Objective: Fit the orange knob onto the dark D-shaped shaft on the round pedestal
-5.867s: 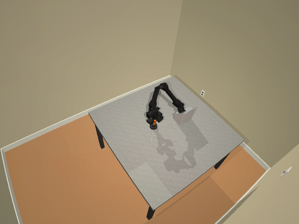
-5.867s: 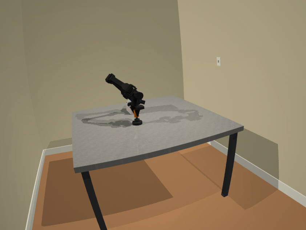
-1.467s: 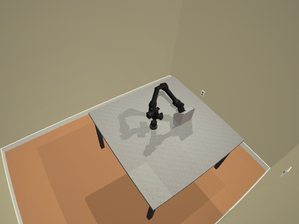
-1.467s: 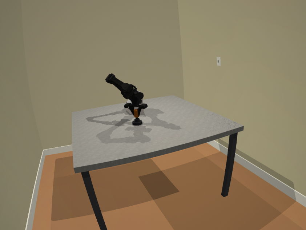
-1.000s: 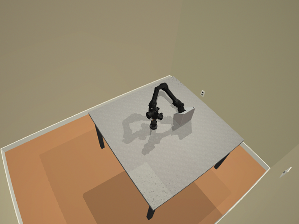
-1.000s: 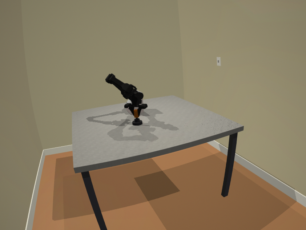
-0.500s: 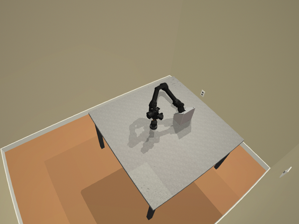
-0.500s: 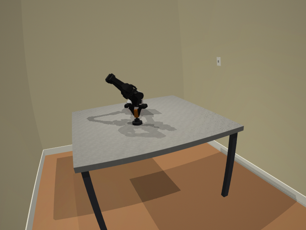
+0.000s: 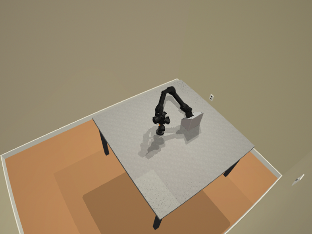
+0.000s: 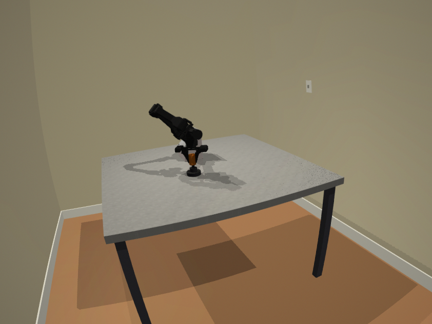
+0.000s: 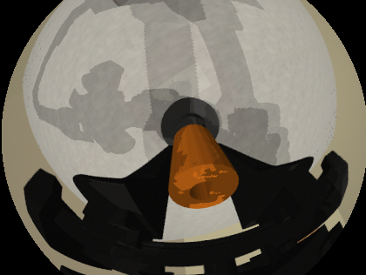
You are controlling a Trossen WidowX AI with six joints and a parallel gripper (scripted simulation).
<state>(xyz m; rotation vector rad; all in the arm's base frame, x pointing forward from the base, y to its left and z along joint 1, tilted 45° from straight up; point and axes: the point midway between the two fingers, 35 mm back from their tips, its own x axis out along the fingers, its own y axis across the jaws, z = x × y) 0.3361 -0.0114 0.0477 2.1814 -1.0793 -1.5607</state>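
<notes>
The orange knob [image 10: 192, 159] [image 11: 196, 150] stands about upright between the fingers of my gripper [image 10: 192, 161] [image 11: 194, 148], which is shut on it. The round dark pedestal [image 9: 158, 133] [image 10: 193, 173] [image 11: 172, 124] stands on the table right below the knob. In the exterior view the knob's lower end is above the pedestal's base, with a short dark piece showing between them. How far the shaft reaches into the knob is hidden, and so is its flat side. The wrist view shows the knob's top face with a dark round recess.
The grey table [image 9: 181, 173] [image 10: 146, 205] bears the pedestal and the arm. A pale box-like block [image 9: 192, 122] stands at the arm's base, beside the pedestal in the top view. Shadows of the arm fall around the pedestal.
</notes>
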